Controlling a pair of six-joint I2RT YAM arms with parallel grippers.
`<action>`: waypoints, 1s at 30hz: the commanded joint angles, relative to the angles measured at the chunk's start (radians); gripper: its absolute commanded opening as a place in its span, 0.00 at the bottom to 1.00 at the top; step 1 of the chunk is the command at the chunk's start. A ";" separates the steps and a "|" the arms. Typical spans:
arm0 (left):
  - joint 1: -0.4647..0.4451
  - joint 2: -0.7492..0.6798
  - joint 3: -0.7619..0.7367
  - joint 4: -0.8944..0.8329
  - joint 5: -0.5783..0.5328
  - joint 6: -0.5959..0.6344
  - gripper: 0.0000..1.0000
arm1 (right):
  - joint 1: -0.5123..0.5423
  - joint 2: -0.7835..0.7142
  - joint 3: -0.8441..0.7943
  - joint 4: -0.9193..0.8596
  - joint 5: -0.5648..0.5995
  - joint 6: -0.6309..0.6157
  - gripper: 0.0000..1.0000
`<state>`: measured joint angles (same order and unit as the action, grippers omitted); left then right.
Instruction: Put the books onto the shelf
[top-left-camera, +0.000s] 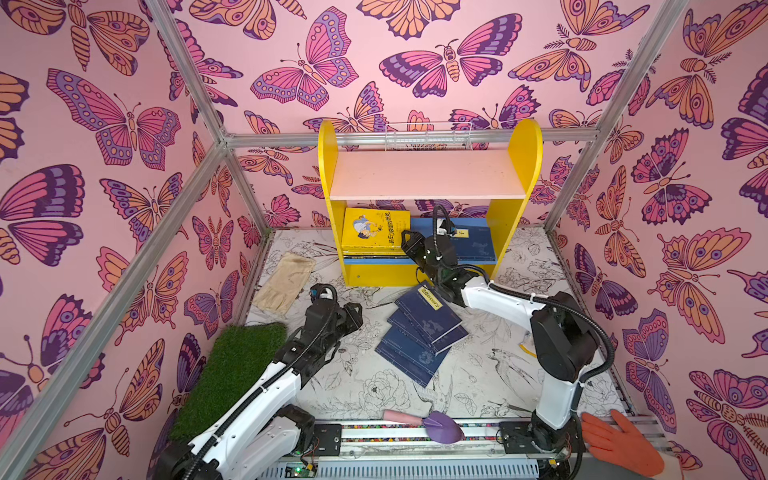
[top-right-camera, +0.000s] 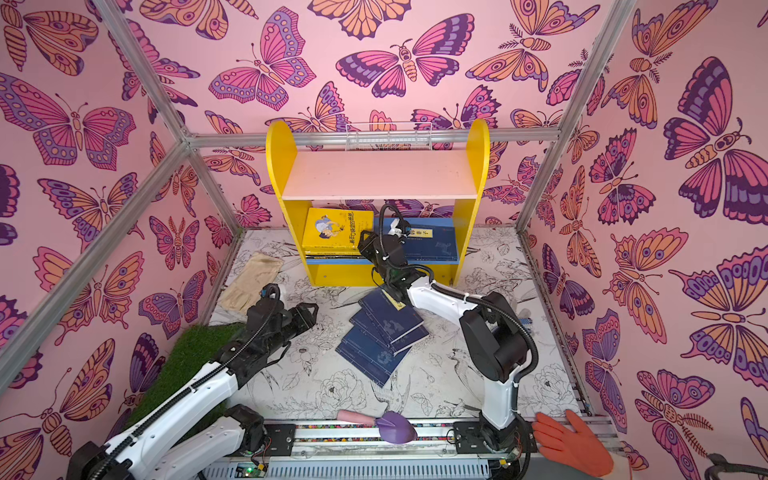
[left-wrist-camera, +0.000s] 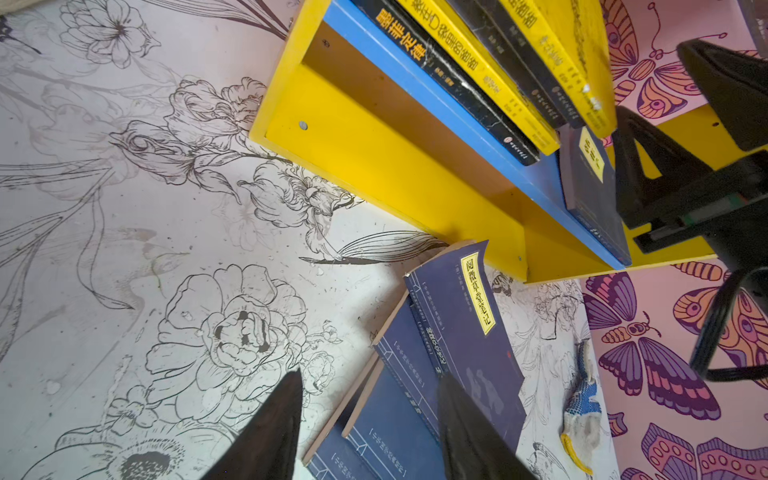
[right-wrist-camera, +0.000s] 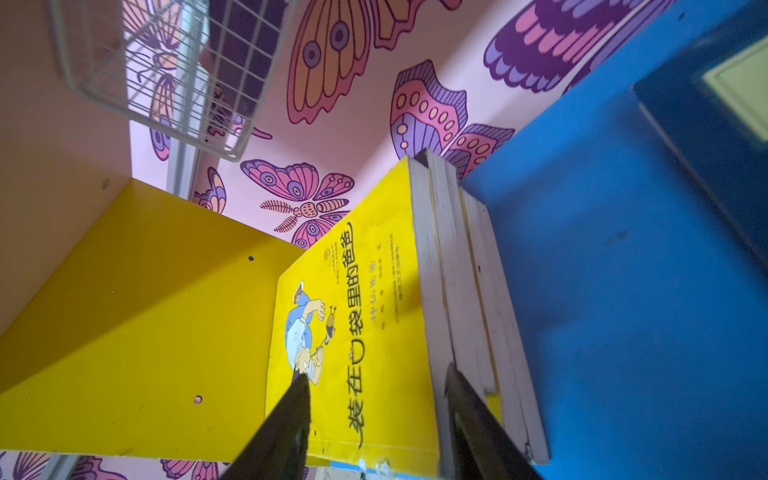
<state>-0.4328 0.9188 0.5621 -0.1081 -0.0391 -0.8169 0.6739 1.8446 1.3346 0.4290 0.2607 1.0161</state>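
Butterfly walls, flower-sketched tabletop (top-left-camera: 374, 386): thin navy paperbacks (top-left-camera: 419, 332) lay fanned flat mid-tabletop, long axes slanting, yellow label end toward the shelf (top-left-camera: 525, 158) at the back edge. On its blue board a glossy yellow book (top-left-camera: 374, 230) topped a flat stack, spines frontward. Left pincer (left-wrist-camera: 370, 378) gaped left of the fan; right pincer (right-wrist-camera: 378, 372) stood parted, empty, at the stack.

Turf (top-left-camera: 232, 374), trowel (top-left-camera: 440, 426), beige glove (top-left-camera: 284, 282), orange glove (top-left-camera: 619, 444)
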 joint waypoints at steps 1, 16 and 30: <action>0.011 0.016 0.028 0.034 0.026 0.017 0.55 | -0.035 -0.077 -0.012 -0.032 -0.039 -0.132 0.56; 0.077 0.049 -0.006 0.024 0.028 -0.090 0.54 | -0.008 -0.112 0.235 -0.740 -0.357 -0.838 0.43; 0.092 -0.005 -0.046 -0.056 0.011 -0.125 0.54 | 0.095 0.205 0.655 -0.971 -0.257 -0.815 0.24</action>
<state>-0.3470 0.9466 0.5415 -0.1165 -0.0006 -0.9340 0.7692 2.0056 1.9171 -0.4572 -0.0399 0.2089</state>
